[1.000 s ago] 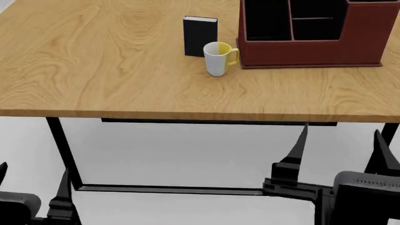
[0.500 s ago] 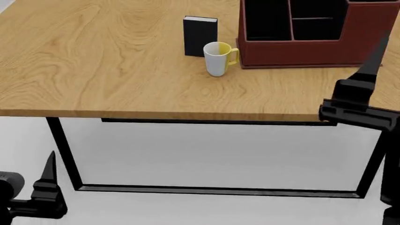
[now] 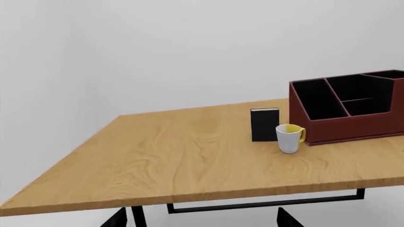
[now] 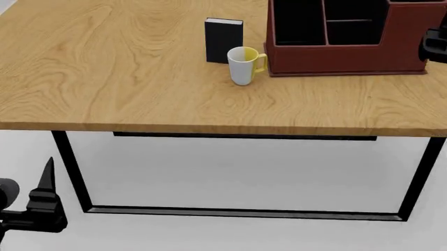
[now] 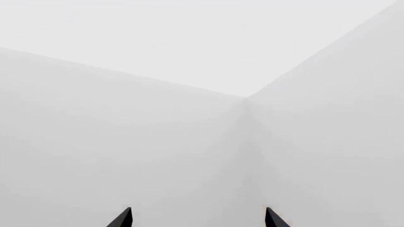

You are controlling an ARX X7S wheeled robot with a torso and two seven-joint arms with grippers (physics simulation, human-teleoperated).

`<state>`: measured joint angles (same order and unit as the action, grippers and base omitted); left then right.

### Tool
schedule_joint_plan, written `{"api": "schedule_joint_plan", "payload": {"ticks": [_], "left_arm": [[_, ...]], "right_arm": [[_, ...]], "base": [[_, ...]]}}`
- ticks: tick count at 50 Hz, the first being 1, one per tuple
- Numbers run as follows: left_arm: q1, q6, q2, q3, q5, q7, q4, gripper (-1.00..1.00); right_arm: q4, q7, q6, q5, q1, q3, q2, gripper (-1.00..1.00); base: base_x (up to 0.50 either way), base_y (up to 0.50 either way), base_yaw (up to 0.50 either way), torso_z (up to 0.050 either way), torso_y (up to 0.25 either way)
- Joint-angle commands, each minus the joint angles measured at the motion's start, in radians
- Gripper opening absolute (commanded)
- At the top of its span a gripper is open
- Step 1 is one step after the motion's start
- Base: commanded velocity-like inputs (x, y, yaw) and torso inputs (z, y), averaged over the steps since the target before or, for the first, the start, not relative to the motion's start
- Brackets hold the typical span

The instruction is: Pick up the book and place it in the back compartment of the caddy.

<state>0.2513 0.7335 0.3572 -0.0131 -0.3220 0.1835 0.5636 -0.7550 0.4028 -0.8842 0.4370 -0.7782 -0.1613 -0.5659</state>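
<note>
The left gripper (image 4: 47, 172) hangs below the pale wood-grain worktop (image 4: 125, 78), jaws apart; the matte black book (image 4: 223, 41) stands upright just behind the glossy mug (image 4: 244, 65), beside the boxy red-brown caddy (image 4: 349, 57); the right gripper (image 5: 197, 218) shows pointed tips spread.

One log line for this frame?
phase: approach | black hardcover book: upright on wooden table, untouched | left gripper: open | right gripper: open

One book (image 4: 223, 41), one mug (image 4: 244, 65) and one caddy (image 4: 347, 58) are counted on the single tabletop (image 4: 125, 78). Four cells are seen inside the caddy in the left wrist view. Two grippers are partly shown: left gripper (image 4: 42, 201), right gripper (image 5: 197, 218).
</note>
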Motion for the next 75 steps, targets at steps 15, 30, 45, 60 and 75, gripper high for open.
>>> {"api": "schedule_joint_plan", "payload": {"ticks": [15,30,45,60,75], "left_arm": [[0.01,0.006,0.007,-0.005,-0.005,0.01,0.004,1.0],[0.009,-0.003,0.006,-0.007,-0.01,0.013,0.0,1.0],[0.015,-0.005,0.005,-0.016,-0.013,0.017,-0.004,1.0],[0.023,0.007,0.005,-0.018,-0.023,0.023,0.008,1.0],[0.022,-0.003,0.007,-0.014,-0.031,0.023,0.011,1.0]], "right_arm": [[0.003,-0.001,-0.019,0.016,-0.017,-0.002,-0.014,1.0],[0.006,-0.006,-0.004,0.016,-0.005,0.003,-0.015,1.0],[0.01,-0.01,0.012,0.017,0.012,-0.001,-0.016,1.0],[0.006,-0.012,0.025,0.022,0.028,-0.016,-0.019,1.0],[-0.005,-0.001,0.001,0.033,0.014,-0.009,-0.019,1.0]], "base": [[0.0,-0.04,0.0,0.0,0.0],[0.0,-0.41,0.0,0.0,0.0],[0.0,-0.43,0.0,0.0,0.0],[0.0,-0.32,0.0,0.0,0.0],[0.02,-0.01,0.0,0.0,0.0]]}}
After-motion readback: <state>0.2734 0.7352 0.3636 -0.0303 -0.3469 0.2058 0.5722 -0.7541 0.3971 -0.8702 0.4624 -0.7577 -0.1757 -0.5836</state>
